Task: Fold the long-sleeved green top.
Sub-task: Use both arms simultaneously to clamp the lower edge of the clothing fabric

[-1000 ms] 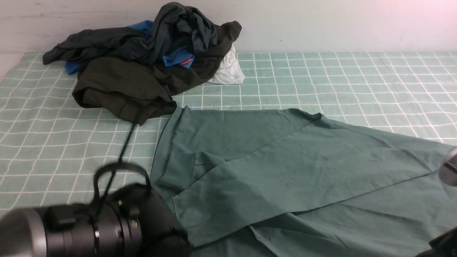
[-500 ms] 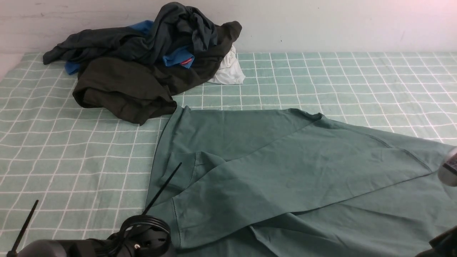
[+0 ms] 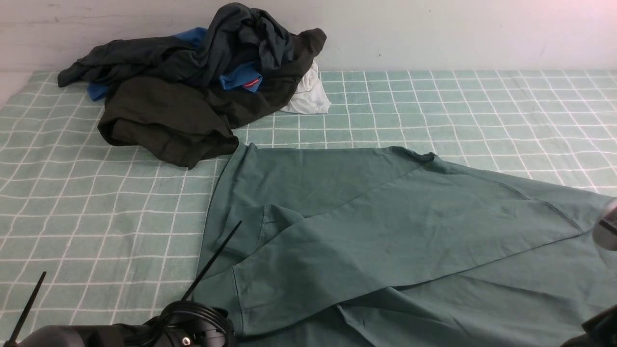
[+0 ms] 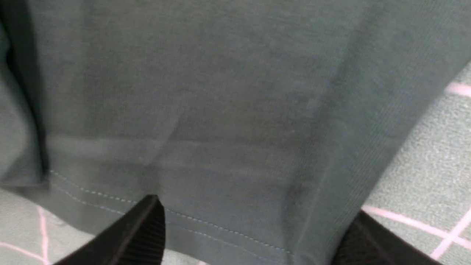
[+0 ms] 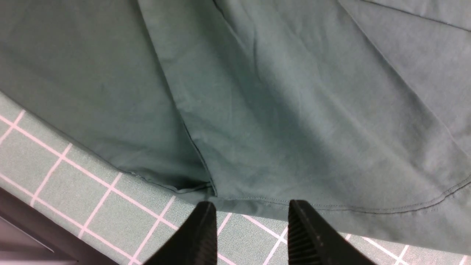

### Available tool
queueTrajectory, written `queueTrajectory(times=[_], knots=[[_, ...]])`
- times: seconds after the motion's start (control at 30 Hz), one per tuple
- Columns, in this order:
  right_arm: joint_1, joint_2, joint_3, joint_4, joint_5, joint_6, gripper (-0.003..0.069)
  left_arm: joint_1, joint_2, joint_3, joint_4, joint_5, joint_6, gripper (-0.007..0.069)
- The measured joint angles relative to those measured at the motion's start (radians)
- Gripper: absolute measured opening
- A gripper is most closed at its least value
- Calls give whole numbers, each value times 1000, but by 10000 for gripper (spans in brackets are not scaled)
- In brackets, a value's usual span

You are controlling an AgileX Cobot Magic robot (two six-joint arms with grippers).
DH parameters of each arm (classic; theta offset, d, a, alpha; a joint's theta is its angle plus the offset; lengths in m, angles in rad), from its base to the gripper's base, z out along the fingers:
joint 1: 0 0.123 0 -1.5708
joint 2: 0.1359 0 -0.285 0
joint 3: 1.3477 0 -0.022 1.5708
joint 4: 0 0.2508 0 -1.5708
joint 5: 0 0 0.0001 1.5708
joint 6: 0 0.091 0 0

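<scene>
The left gripper is standing open at the hem, and the right one part open high above, the green long-sleeved top (image 3: 385, 226), which is lying on the checked sheet (image 3: 482, 111).

At the near left, the left arm (image 3: 144, 333) is sitting low beside the top's near left corner. In the left wrist view the left gripper (image 4: 254, 239) is holding its jaws spread wide, with the stitched hem lying between the fingertips (image 4: 141, 232); contact cannot be told. At the far left a heap of dark garments (image 3: 178, 115) is resting against the wall with a blue garment (image 3: 241, 76) and a white cloth (image 3: 308, 94), its near edge touching the top's far left corner. The top is covering the near middle and right, with one panel lying diagonally over the body. At the right, the right gripper (image 5: 250, 235) is keeping its jaws parted on nothing, well above the hem.
</scene>
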Motion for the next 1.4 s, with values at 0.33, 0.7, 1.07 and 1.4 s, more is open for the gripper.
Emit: queueTrajectory(times=[0.33, 0.7, 1.07, 1.4], knots=[[0, 0, 0, 0, 0, -6, 262, 0, 1, 0, -160, 0, 64, 100], [0, 0, 0, -16, 0, -75, 263, 22, -37, 0, -199, 46, 98, 6], [0, 1, 71, 67, -3, -513, 442, 154, -173, 10, -246, 262, 178, 6], [0, 1, 294, -26, -98, -592, 476, 155, -173, 10, -264, 245, 186, 6]])
